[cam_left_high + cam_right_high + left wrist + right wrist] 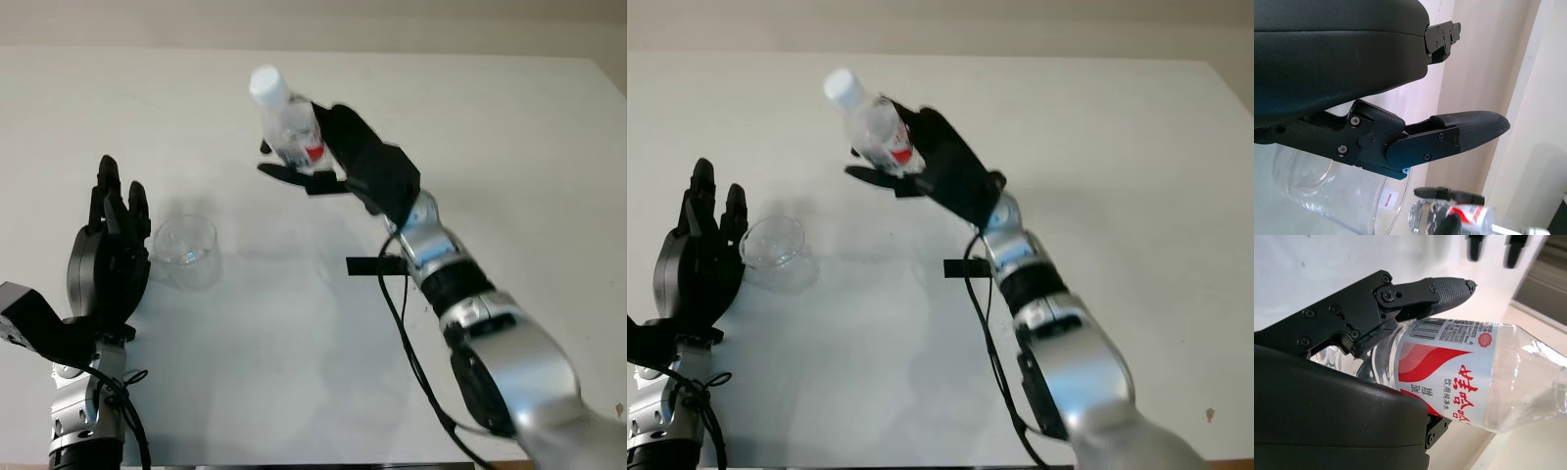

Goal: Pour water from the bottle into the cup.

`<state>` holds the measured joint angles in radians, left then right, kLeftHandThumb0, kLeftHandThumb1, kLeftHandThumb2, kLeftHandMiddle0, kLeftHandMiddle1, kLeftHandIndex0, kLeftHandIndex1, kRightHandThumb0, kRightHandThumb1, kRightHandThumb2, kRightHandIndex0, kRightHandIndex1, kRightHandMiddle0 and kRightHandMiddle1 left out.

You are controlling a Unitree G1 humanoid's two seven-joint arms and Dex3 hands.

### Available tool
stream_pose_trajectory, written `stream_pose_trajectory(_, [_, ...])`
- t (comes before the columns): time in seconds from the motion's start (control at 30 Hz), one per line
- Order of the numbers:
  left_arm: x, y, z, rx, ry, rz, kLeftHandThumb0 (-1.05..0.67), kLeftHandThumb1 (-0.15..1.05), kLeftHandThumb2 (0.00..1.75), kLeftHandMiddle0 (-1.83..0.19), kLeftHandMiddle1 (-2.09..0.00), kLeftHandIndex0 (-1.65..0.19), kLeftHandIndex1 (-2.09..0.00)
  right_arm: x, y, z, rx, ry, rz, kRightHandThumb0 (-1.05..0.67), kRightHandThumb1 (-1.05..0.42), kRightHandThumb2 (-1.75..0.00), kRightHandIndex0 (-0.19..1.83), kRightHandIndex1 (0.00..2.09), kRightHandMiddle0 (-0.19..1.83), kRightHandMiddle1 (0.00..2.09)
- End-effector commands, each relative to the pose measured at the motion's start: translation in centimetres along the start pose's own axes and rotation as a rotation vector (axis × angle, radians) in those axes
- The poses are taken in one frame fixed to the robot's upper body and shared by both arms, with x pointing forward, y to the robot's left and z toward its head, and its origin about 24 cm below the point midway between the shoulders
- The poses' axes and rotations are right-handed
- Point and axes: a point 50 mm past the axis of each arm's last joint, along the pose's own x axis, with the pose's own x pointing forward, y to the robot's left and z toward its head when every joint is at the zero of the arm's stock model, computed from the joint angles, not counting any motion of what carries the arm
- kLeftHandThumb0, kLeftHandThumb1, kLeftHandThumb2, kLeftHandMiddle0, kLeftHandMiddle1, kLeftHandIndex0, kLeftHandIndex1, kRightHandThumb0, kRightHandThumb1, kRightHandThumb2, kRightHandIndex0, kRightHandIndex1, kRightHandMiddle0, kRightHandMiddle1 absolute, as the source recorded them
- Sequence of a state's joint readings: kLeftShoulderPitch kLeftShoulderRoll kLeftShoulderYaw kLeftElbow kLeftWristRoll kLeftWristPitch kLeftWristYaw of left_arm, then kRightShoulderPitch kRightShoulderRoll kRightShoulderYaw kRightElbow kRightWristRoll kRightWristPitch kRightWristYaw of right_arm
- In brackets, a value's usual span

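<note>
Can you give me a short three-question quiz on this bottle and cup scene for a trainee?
1. True or false: the right hand holds the bottle.
2. Where is the cup? A) in the right hand B) on the table beside the left hand C) under the bottle's mouth
3. Fill in: the bottle's cap is ____.

Key: 1 true; 2 B; 3 white.

Bottle (pixel 1488 377): clear, glossy plastic with a smooth white cap and a printed glossy label in red and white. Cup (pixel 186 250): transparent, thin-walled, glossy plastic. Right hand (pixel 328 157) and left hand (pixel 110 250): matt black plastic shells, fingertip pads (pixel 1474 128) finely textured, rubber-like. Forearm casing (pixel 519 377): smooth silver, satin sheen. Surface (pixel 294 392): white, smooth, faintly reflective.
</note>
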<state>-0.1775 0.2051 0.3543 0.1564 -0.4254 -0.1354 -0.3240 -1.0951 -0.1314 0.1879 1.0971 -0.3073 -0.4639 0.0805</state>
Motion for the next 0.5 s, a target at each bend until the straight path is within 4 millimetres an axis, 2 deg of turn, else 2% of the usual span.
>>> stream_pose_trajectory(0.0, [-0.5, 0.2, -0.6, -0.007, 0.025, 0.012, -0.8, 1.05, 0.63, 0.19, 0.0, 0.19, 0.0, 1.0, -0.7, 1.3, -0.11, -0.023, -0.007, -0.34, -1.05, -0.38, 1.12, 2.09, 0.86, 2.09])
stream_pose_trajectory(0.1, [-0.6, 0.2, -0.6, -0.008, 0.023, 0.015, -0.8, 1.05, 0.62, 0.19, 0.0, 0.19, 0.0, 1.7, -0.5, 1.8, -0.295, -0.013, 0.01, -0.36, -1.05, -0.34, 1.05, 2.09, 0.78, 2.09])
stream_pose_trajectory(0.2, [-0.6, 0.1, -0.7, -0.011, 0.024, 0.019, -0.79, 1.05, 0.63, 0.19, 0.0, 0.19, 0.0, 2.0, -0.3, 2.3, -0.402, -0.029, 0.015, -0.34, -1.05, -0.29, 0.98, 2.09, 0.68, 2.09])
stream_pose_trajectory(0.3, [-0.7, 0.1, -0.8, -0.009, 0.026, 0.028, -0.8, 1.05, 0.63, 0.19, 0.0, 0.19, 0.0, 2.5, 0.1, 3.0, -0.554, -0.067, 0.029, -0.37, -1.05, -0.3, 0.98, 2.09, 0.65, 2.09])
stream_pose_trajectory(0.47, [-0.8, 0.0, -0.9, -0.012, 0.021, 0.036, -0.79, 1.05, 0.63, 0.19, 0.0, 0.19, 0.0, 2.7, 0.4, 3.6, -0.69, -0.129, 0.026, -0.37, -1.05, -0.31, 1.02, 2.09, 0.58, 2.09])
